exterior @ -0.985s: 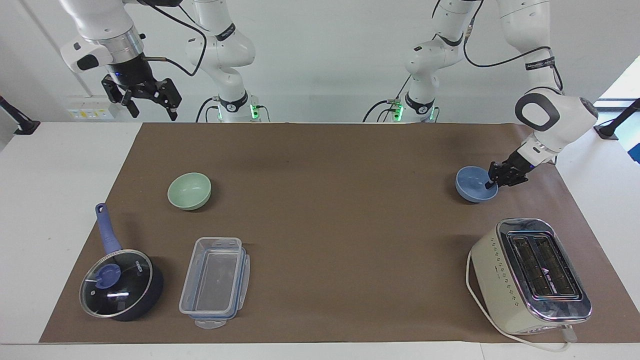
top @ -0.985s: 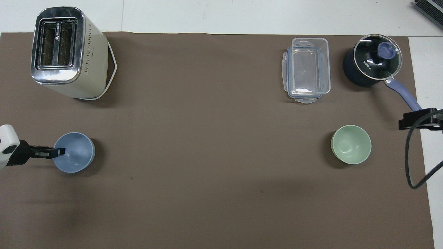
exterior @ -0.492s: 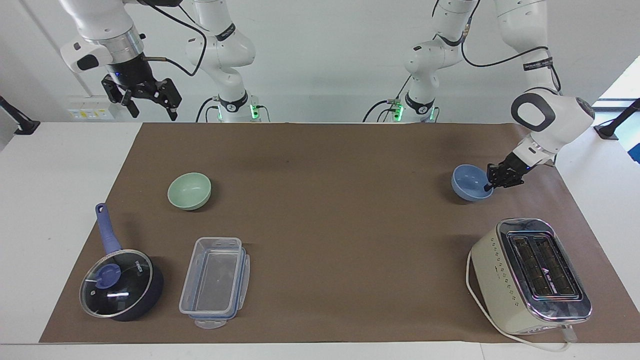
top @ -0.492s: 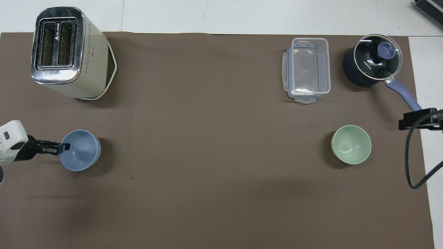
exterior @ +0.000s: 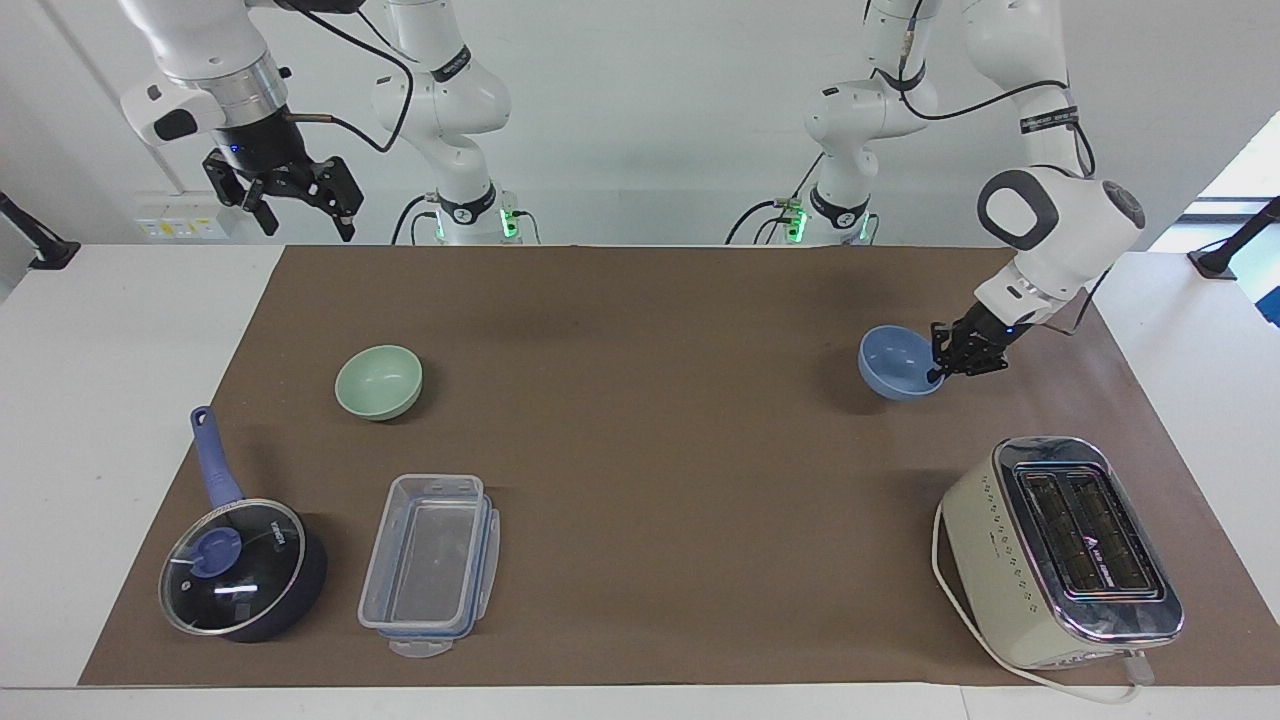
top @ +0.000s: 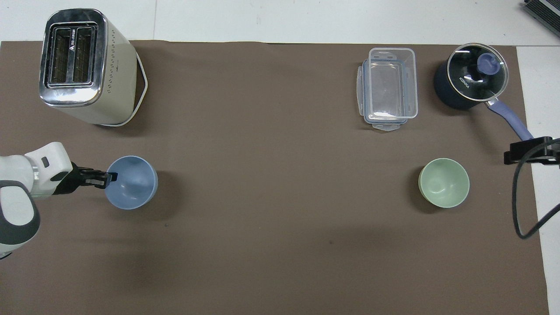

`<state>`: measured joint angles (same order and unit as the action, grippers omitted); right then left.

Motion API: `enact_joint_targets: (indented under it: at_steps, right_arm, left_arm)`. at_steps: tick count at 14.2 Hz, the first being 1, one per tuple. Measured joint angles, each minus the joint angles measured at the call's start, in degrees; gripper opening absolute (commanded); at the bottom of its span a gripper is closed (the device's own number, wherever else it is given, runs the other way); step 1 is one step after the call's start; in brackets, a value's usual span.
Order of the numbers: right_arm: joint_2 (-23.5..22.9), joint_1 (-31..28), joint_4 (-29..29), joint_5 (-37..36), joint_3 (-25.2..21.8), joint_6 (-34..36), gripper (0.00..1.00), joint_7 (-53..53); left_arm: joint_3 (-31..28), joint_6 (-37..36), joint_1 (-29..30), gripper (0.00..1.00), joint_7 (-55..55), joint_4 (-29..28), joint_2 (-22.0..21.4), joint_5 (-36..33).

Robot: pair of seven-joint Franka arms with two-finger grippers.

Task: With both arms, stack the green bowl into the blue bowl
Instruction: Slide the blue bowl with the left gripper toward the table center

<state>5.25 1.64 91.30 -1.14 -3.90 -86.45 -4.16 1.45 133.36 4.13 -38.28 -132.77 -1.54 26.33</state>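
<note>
Facing view: left end effector (exterior: 940, 372) pinches smooth round blue bowl (exterior: 893, 362).

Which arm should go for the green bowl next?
Right. The right gripper hangs open and free at the green bowl's end of the table. The left gripper is shut on the blue bowl rim, near the toaster.

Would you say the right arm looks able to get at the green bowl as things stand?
Probably yes. The right claw hangs raised near its end of the table, holding nothing, and the green bowl sits alone on the mat. The saucepan and plastic container lie farther from the robots.
</note>
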Motion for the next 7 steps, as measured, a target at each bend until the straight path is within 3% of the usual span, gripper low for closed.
enact_joint_targets:
  at_steps: [7]
  right_arm:
    - [0.00,0.00,0.00,0.00,0.00,0.00,1.00,0.00]
  left_arm:
    - [0.30,9.01,-20.05,0.00,26.12,-1.25,0.08,0.02]
